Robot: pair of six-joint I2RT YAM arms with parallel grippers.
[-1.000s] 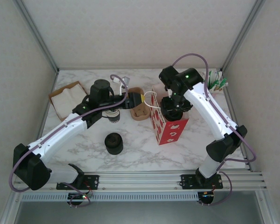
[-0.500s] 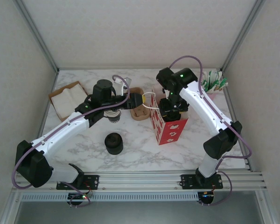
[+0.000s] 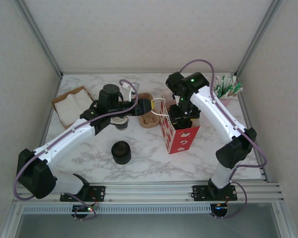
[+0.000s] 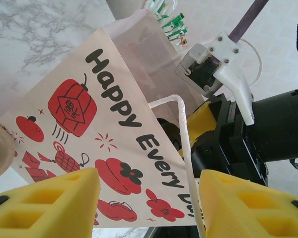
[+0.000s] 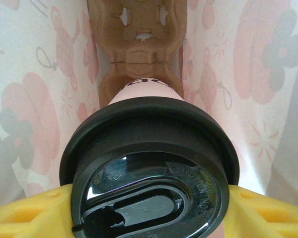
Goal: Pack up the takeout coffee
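Note:
The takeout coffee, a cream paper cup with a round black lid, is held between the yellow fingers of my right gripper. It hangs inside the red-and-white bag, above a brown cardboard carrier at the bag's bottom. In the top view my right gripper is sunk into the bag's open mouth. My left gripper stands open beside the bag's left side. The bag's white cord handle runs between its spread fingers, close to the right one.
A squat black stack of lids stands in front of the left arm. A stack of lidless cups sits under it, with a brown carrier alongside. Napkins lie at the far left and a holder of green-white packets at the far right.
My right arm has shifted slightly left and lowered the cup deeper into the bag. The left arm has barely moved.

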